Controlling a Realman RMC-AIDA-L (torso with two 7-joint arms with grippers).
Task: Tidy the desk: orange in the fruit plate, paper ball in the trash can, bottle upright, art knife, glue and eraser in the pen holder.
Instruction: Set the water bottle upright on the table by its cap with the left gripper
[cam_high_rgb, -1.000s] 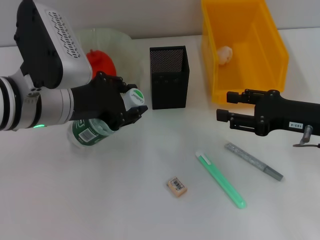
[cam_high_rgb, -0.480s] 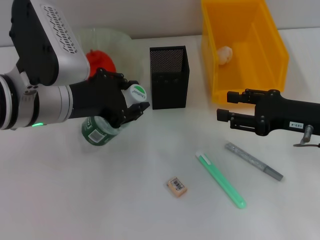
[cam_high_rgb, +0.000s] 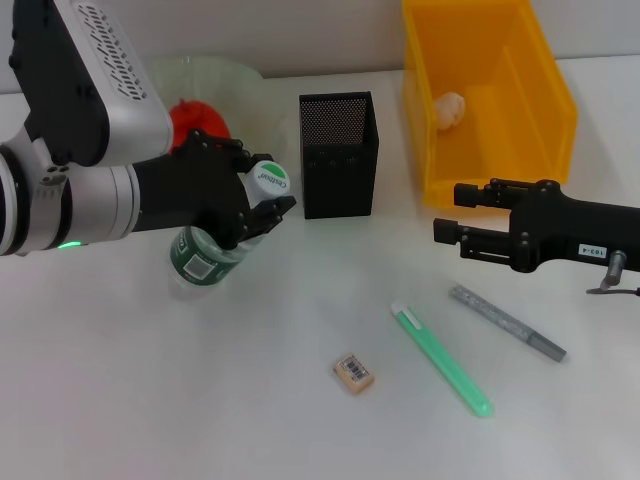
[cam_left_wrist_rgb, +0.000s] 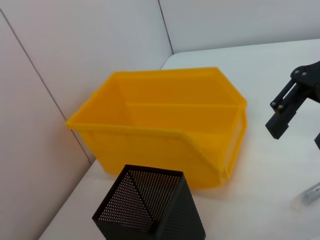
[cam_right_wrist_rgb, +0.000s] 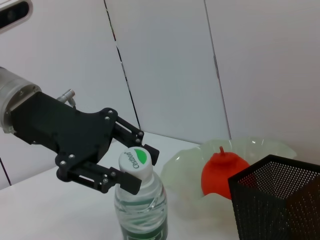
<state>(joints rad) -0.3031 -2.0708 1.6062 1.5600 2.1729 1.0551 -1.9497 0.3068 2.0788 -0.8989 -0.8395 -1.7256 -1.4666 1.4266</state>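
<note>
While clamped on the bottle (cam_high_rgb: 215, 240) just under its white cap, the left gripper (cam_high_rgb: 262, 205) has tipped it partway up, still slanted, base on the table (cam_high_rgb: 150, 390) before the fruit plate (cam_high_rgb: 245, 85); uprighting still under way. Right gripper (cam_high_rgb: 450, 222): idle, jaws apart.

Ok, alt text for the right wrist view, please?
The left end effector grips a clear, green-labelled bottle just under its white cap, holding it at a slant. Behind sits an orange in a pale fruit plate; a black mesh pen holder stands nearer, at right.
</note>
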